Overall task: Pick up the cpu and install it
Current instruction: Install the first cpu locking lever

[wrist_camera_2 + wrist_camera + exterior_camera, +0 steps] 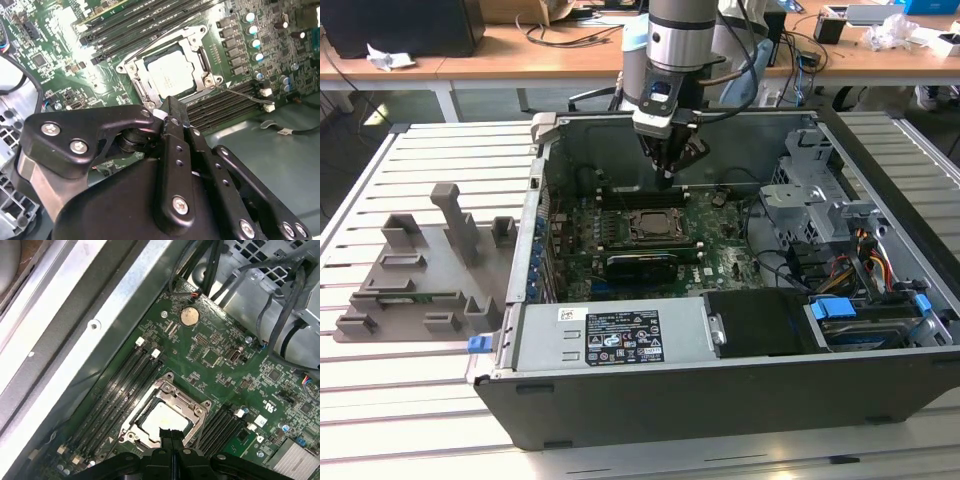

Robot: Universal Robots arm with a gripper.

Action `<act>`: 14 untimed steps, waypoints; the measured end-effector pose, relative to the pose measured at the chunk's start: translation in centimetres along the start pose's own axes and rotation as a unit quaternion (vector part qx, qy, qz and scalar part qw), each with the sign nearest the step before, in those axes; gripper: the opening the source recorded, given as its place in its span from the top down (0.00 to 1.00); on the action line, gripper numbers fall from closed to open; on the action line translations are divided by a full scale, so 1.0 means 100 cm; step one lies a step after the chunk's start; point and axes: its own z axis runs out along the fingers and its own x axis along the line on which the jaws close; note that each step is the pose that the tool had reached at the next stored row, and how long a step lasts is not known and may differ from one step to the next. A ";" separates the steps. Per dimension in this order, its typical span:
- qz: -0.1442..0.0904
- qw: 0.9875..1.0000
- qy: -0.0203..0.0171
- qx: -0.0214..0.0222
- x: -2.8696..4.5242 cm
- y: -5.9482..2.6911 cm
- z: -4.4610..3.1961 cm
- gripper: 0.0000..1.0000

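Second wrist view: end effector (169, 105), closed together (gripping nothing), hung above the cpu (170, 72) in its socket (202, 62).

The silver cylindrical metal arm (675, 40) carries black cables (755, 52). Its matte black jointed end effector (169, 107) bears silver screws (180, 205).

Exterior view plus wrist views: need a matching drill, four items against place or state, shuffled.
1 cpu
2 pincer
3 tray
4 coin cell

a on the table, at the exterior view's left of the case
b lying in the socket
c shut, over the motherboard
d on the motherboard, near black cables

Pairs: 1-b, 2-c, 3-a, 4-d
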 end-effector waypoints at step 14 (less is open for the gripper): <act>-0.128 0.992 -0.011 -0.005 0.0000 0.0000 0.0000 0.89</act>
